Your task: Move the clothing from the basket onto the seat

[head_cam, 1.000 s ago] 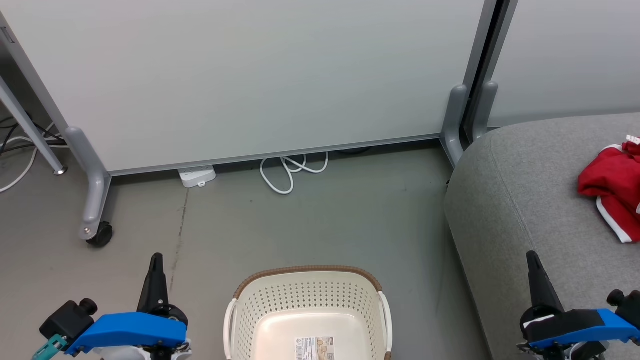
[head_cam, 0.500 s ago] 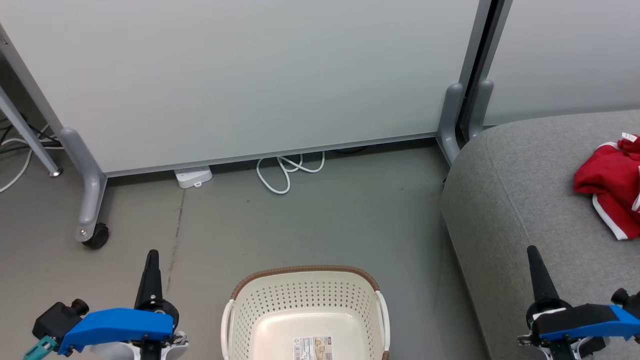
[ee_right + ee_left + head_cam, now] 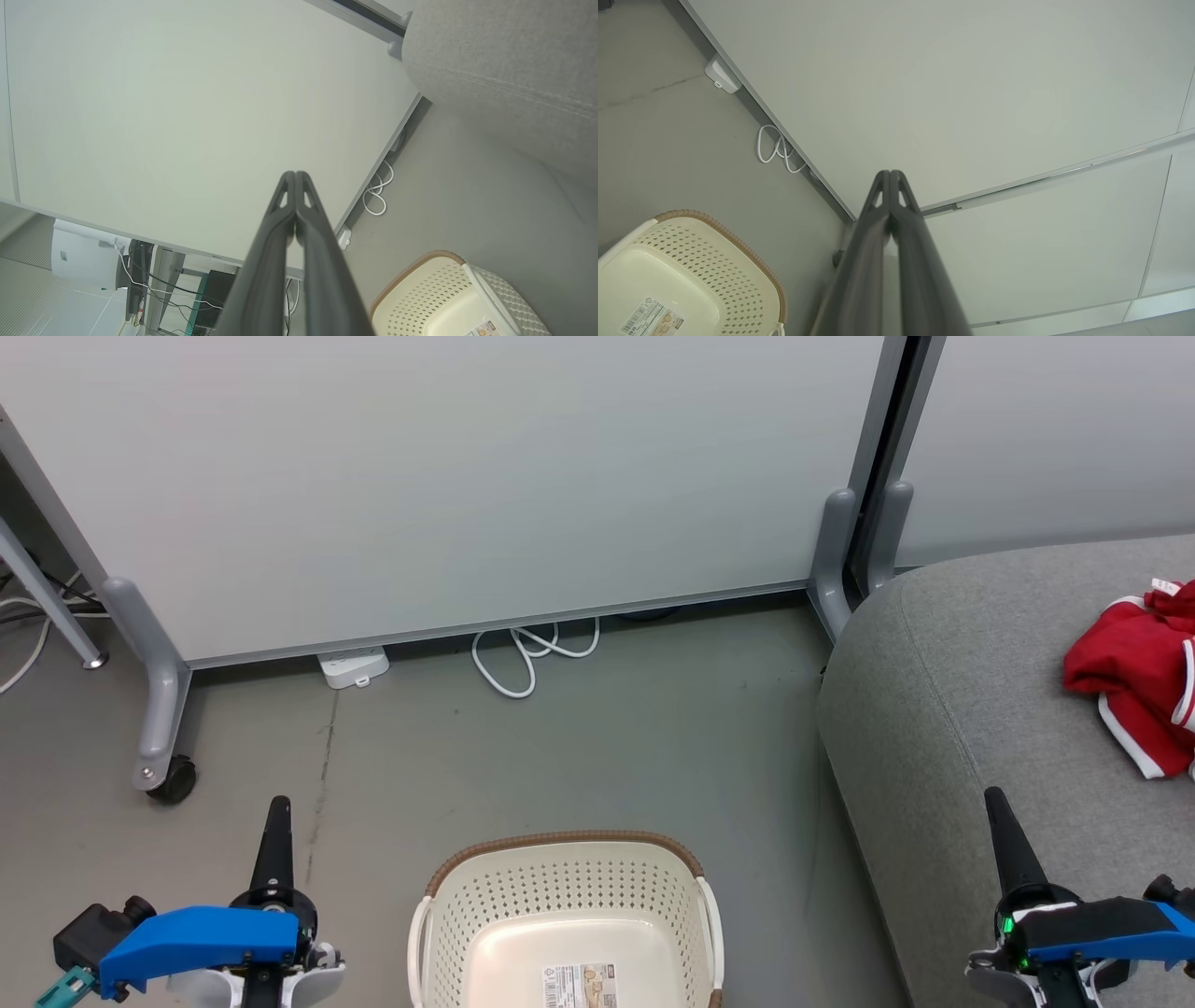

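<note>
1. Standing across the back of the scene, a pale partition panel [image 3: 467,476] on grey wheeled feet closes off the work area, so all the handling happens on this side of it.
2. Next in size is the grey floor [image 3: 607,747], which carries the basket and the foot of the seat.
3. The seat [image 3: 962,728], a light-grey upholstered cushion, rises at the robot's right. It is broad and soft.
4. The basket [image 3: 560,840] sits on the floor directly in front of the robot, between the two arms and just beside the seat, so either arm could reach in. What shows of its inside holds no garment. Its near part is cut off by the frame edge.
5. The clothing [image 3: 1130,681], a crumpled red garment with white trim, lies on the seat near the right edge of the head view, well apart from the basket. Judging by this, the transfer looks still to be done.
6. The left pincer [image 3: 277,800] is clenched on nothing, its fingers pressed together, hanging over the floor left of the basket.
7. The right pincer [image 3: 994,793] is likewise clenched and holds nothing, over the seat's front edge.
8. A looped white cable [image 3: 523,658] and a power strip [image 3: 353,666] lie at the panel's foot, clear of the arms.
9. A printed sticker [image 3: 579,985] is on the basket's bottom.
</note>
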Controlling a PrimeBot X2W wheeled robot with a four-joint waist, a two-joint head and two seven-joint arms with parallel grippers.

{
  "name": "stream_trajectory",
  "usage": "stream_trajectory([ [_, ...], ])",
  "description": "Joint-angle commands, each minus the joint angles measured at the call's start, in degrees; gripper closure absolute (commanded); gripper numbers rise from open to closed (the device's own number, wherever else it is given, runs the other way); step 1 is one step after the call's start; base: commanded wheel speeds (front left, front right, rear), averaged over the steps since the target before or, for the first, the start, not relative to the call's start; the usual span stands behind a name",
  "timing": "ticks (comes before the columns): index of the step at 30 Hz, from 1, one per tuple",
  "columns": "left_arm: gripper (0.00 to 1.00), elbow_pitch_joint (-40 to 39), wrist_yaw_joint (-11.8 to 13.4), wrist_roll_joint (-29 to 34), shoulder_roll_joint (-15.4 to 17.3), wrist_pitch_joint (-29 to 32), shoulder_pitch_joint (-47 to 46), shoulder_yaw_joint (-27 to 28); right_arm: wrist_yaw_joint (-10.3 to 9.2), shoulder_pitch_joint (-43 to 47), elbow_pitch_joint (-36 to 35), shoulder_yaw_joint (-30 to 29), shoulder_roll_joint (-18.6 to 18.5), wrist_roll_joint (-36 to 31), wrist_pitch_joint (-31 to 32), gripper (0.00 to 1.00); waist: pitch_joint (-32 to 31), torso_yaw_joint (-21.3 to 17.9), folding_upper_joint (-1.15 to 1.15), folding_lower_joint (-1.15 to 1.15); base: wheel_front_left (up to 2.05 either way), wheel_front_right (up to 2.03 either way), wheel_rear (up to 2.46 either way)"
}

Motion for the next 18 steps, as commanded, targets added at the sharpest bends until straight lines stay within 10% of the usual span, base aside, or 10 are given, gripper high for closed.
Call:
stream_trajectory([
  [1, 1.0, -0.63, -0.55, -1.04, 0.02, 0.37, -1.18, 0.54, 0.02, -1.31, -0.65, -0.13, -0.36, 1.13, 0.41, 1.0, 0.01, -0.03, 0.0, 0.0, 0.0, 0.0, 0.0],
  [18, 1.0, -0.65, -0.65, -9.39, 0.02, 2.52, -1.68, 1.64, 0.02, -1.6, -1.09, -0.33, -0.38, 10.18, 2.57, 1.0, 0.14, -0.69, 0.0, 0.0, 0.0, 0.0, 0.0],
])
